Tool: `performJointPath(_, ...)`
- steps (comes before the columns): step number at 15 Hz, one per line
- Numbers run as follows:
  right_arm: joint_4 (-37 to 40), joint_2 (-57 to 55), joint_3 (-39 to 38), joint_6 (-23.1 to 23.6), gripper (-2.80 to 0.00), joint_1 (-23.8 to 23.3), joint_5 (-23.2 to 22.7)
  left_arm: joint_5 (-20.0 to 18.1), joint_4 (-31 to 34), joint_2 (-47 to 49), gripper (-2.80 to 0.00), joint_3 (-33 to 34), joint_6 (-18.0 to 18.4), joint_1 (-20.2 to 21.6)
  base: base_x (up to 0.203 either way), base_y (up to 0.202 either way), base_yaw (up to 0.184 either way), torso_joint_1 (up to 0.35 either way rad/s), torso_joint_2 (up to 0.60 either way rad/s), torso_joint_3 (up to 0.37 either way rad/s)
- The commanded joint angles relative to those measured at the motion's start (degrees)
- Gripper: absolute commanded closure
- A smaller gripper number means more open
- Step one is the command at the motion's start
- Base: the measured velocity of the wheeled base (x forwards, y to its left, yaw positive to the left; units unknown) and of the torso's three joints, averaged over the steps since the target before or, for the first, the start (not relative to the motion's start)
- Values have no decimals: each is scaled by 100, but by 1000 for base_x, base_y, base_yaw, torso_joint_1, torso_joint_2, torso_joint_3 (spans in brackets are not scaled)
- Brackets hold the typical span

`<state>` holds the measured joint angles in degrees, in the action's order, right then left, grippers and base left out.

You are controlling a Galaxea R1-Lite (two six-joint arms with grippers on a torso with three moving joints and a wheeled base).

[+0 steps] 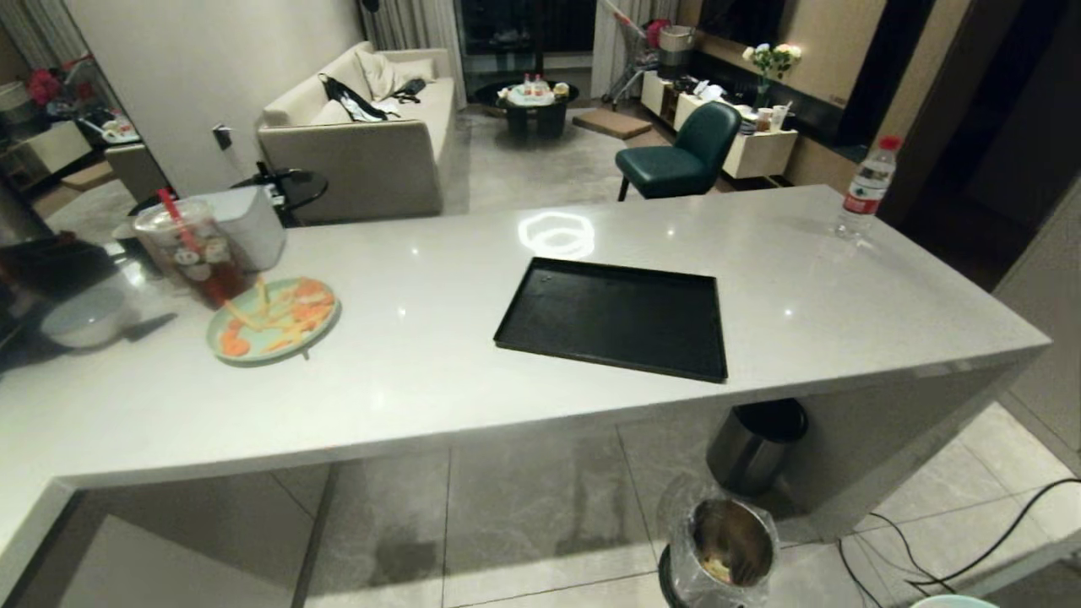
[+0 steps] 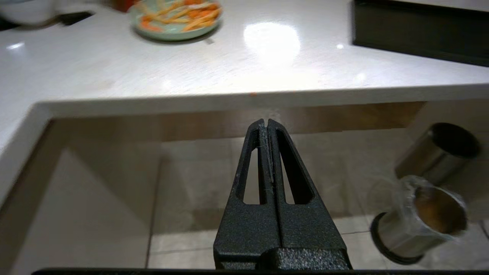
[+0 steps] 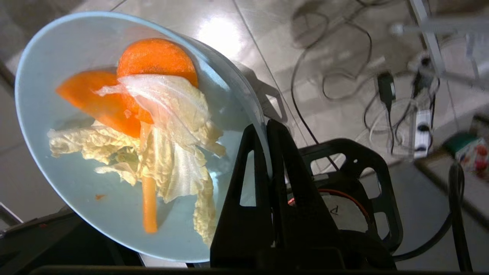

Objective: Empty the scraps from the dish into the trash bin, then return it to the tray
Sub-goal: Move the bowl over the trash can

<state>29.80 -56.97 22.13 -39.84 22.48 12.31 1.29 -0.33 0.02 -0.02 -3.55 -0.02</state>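
Our right gripper (image 3: pixel 267 126) is clamped on the rim of the small round light-blue dish (image 3: pixel 76 183), held off the black tray (image 1: pixel 616 317); it seems light, slick, breakable, so we keep that rim pinch firm.

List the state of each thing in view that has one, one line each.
dish: tilted, gripped by its rim, scraps inside
scraps: not yet dumped
trash bin: open, bag-lined, on the floor
tray: bare, on the counter
right gripper: shut on dish
left gripper: shut, holding nothing
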Motion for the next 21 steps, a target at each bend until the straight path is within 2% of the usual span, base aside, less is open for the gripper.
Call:
performJointPath(1,11,-5,-7,-24,0,2,8,3,-2,6,0,2,-5,-6,1,5,-167,2,7,7)
performJointPath(13,-10,31,-50,-7,0,11,-23,3,-2,6,0,2,-5,-4,2,7,-168,3,2,2)
performJointPath(21,-71,19,-131,2,0,11,-27,3,-2,6,0,2,-5,-5,0,0,-10,0,1,0)
